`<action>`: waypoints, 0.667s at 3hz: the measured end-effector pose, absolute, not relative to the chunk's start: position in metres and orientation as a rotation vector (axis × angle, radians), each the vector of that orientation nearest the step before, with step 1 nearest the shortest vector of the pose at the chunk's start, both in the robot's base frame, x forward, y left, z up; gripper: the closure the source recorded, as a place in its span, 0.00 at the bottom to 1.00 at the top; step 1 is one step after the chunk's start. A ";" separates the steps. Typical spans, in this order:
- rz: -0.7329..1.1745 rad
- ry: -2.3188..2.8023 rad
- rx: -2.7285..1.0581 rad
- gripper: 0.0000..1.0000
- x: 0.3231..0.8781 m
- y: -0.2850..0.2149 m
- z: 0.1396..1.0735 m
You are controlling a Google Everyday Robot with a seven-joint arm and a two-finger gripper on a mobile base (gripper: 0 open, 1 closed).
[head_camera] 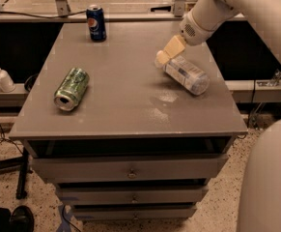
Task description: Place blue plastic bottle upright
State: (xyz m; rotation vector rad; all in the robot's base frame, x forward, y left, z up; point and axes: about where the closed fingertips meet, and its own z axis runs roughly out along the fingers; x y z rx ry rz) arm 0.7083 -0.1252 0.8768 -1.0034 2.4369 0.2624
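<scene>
The blue plastic bottle (187,75) is clear and pale bluish with a white label. It lies on its side on the right part of the grey tabletop (125,95), with its white cap pointing back-left. My gripper (169,50), tan at its tip, hangs from the white arm (212,11) and sits just above and against the bottle's cap end. The bottle's body sticks out to the right of it.
A green can (71,88) lies on its side at the table's left. A dark blue Pepsi can (96,22) stands upright at the back. A small white pump bottle (0,76) stands on a ledge left of the table. Drawers are below the tabletop.
</scene>
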 end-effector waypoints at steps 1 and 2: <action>0.266 2.483 -1.002 0.00 0.715 -0.116 0.849; 0.248 2.516 -1.011 0.18 0.715 -0.114 0.833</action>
